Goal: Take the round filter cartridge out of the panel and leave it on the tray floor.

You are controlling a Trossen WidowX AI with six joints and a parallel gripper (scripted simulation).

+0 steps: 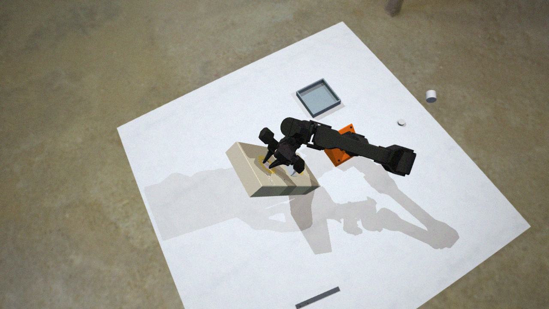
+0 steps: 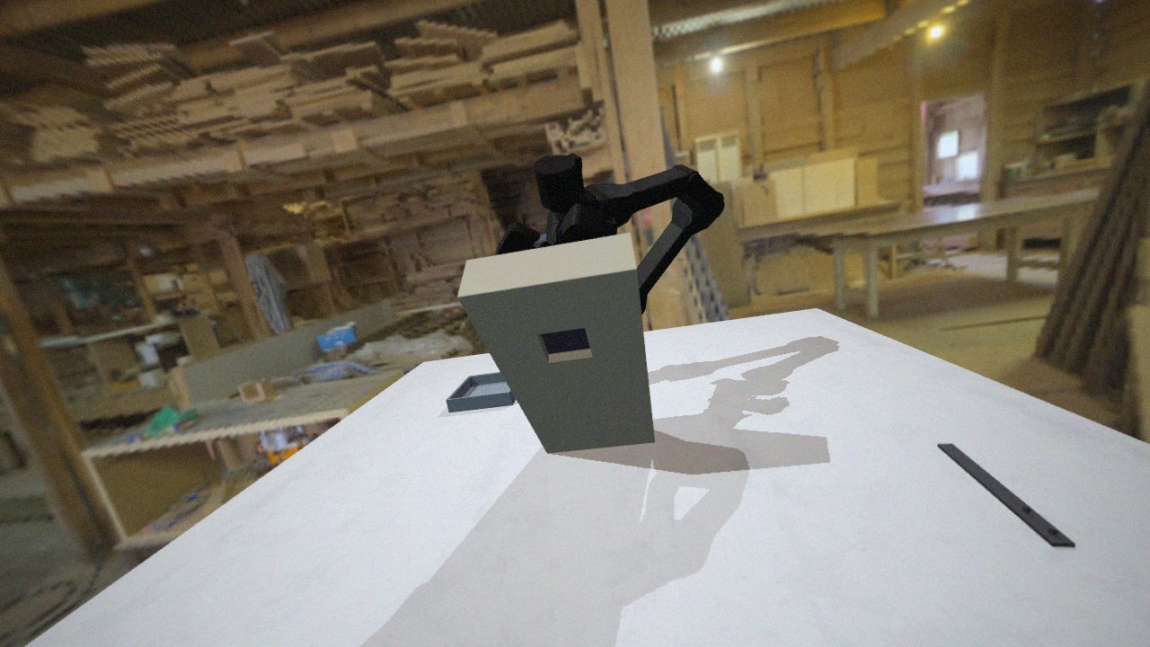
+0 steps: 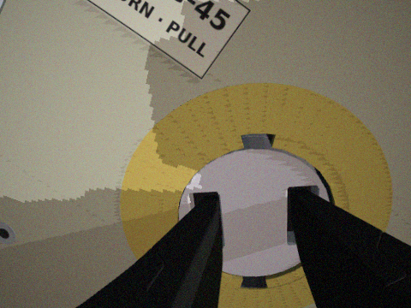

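The round pale filter cartridge (image 3: 252, 177) sits in its socket inside a yellow ring (image 3: 354, 177) on the beige service panel (image 1: 245, 169) (image 2: 562, 385). The label (image 3: 143, 0) above it reads "PRESS · TURN · PULL". My gripper (image 3: 255, 205) (image 1: 267, 163) is pressed against the panel face, part open, with one fingertip in each of the cartridge's two slots. The fingers do not clamp the web between the slots. In the exterior view the fingers are hidden behind the panel. The grey-blue tray (image 1: 305, 104) (image 2: 474, 400) lies empty beyond the panel.
The arm's orange base (image 1: 333, 157) stands right of the panel. A dark flat bar (image 1: 318, 297) (image 2: 1004, 494) lies near the table's front edge. A small white cylinder (image 1: 401, 122) stands on the table at the right; another (image 1: 431, 95) stands on the floor.
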